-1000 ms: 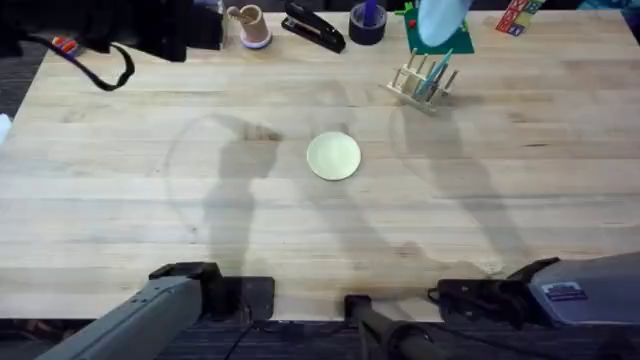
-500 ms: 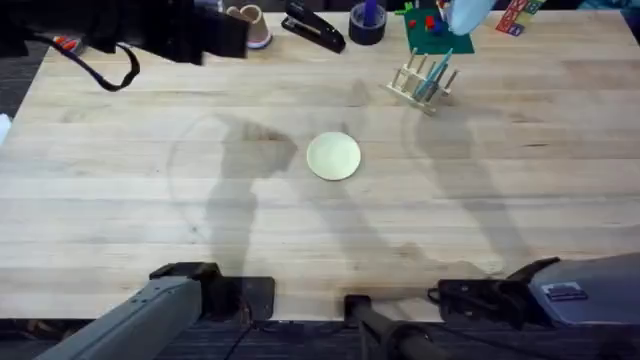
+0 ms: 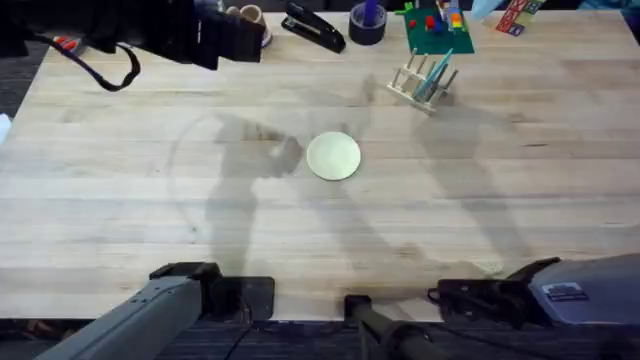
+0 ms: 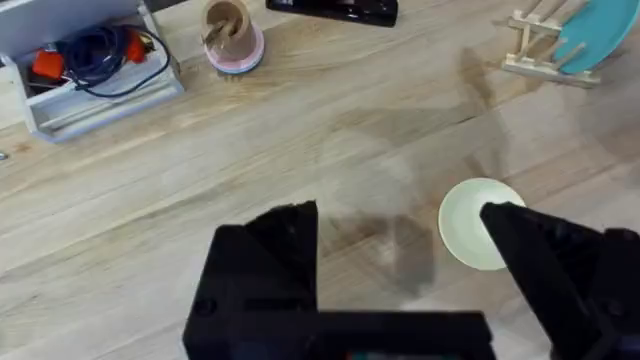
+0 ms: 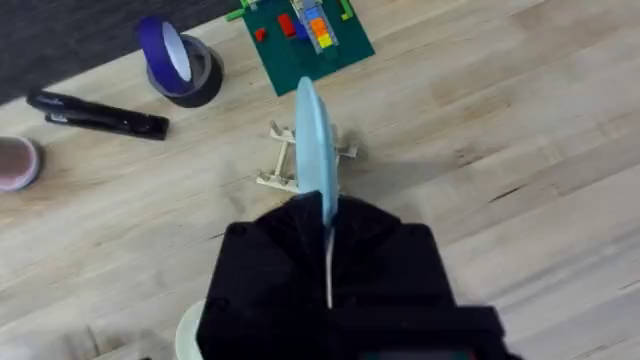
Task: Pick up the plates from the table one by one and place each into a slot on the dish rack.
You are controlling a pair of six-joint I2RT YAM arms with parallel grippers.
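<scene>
**1 plate racked, 1 left on the table**

Look first at the dish rack (image 3: 425, 80) near the far edge of the table (image 3: 120, 220). Holds the light blue plate (image 4: 592, 35) up on its edge between the wooden pegs, so no rolling and no falling flat. Sits just in front of the green board with coloured blocks (image 3: 437, 28), with a roll of tape (image 3: 367, 22) and a black stapler (image 3: 313, 27) close by at the back.

Now find the cream plate (image 3: 333, 156). Lies flat near the middle of the table, all alone, well apart from the dish rack. Easy to reach from either side, but probably hard to pinch, being so flat against the wood. Likely needs 1 finger slid low at the rim.

Then see the left gripper (image 4: 400, 270). Spread wide, with nothing between the 2 black fingers. Hangs above the wood, with the cream plate peeking out beside 1 finger. Looks aimed that way, probably to fetch this plate next.

Check the right gripper (image 5: 328, 235) too. Hangs high over the dish rack, holding another light blue plate by its edge. Fingers pressed together.

Judging by all this: about half done. For the next move, go slow near the dish rack, to keep from bumping the light blue plate out of its slot.
</scene>
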